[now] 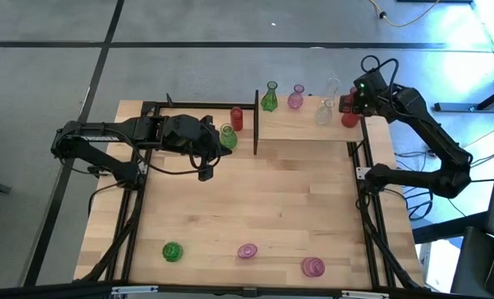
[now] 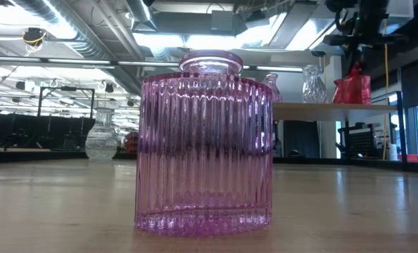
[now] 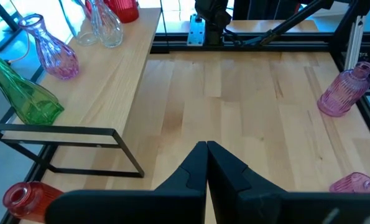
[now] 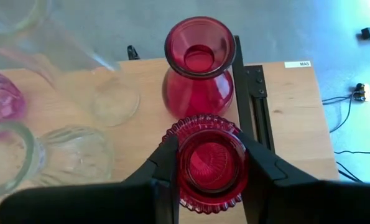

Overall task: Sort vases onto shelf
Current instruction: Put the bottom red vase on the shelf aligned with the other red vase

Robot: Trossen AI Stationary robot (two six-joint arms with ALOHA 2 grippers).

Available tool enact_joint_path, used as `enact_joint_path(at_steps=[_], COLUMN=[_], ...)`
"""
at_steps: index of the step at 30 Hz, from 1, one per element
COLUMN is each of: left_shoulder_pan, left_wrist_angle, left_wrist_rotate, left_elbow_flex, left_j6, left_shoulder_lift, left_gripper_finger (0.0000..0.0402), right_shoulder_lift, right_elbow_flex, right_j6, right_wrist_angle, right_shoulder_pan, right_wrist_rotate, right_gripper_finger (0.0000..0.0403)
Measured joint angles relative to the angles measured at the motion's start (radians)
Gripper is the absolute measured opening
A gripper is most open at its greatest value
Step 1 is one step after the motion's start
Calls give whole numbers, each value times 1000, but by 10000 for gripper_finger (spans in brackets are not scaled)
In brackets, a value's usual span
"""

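My right gripper (image 4: 212, 163) is over the shelf's right end (image 1: 359, 124), shut on a red ribbed vase (image 4: 212, 168). Just beyond it a smooth red vase (image 4: 197, 68) stands on its base on the shelf. Green (image 1: 269, 98), pink (image 1: 295, 98) and two clear vases (image 1: 323, 112) also stand on the shelf board. A red one (image 1: 237, 119) and a green one (image 1: 227, 137) are on the table just left of the shelf. My left gripper (image 3: 206, 168) hangs shut and empty above the table beside them. My right gripper pinches the red ribbed vase between its two fingers, one on each opposite side of the upper wall (image 4: 180, 163). The fingers (image 4: 256, 163) come slanting down from above. The vase stays upright, mouth up. Whether its base rests on the shelf I cannot tell.
Near the table's front edge stand a green vase (image 1: 173, 251) and two pink ones (image 1: 247, 250), (image 1: 313, 266); one pink vase (image 2: 204, 140) fills the low view. A black upright post (image 1: 256, 120) rises at the shelf's left end. Bare wood lies across the table's middle (image 1: 263, 191).
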Motion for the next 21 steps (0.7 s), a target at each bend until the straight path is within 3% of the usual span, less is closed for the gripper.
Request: enact_joint_path(at_steps=[21], left_shoulder_pan=[0], left_wrist_angle=[0], left_wrist_rotate=[0], left_elbow_flex=[0], left_j6=[1], left_shoulder_lift=[0], left_gripper_finger=[0], right_shoulder_lift=[12], right_elbow_flex=[1], right_j6=[-26], right_wrist_angle=[24], right_shoulder_pan=[-16], right_wrist_rotate=[-35], right_gripper_finger=[91])
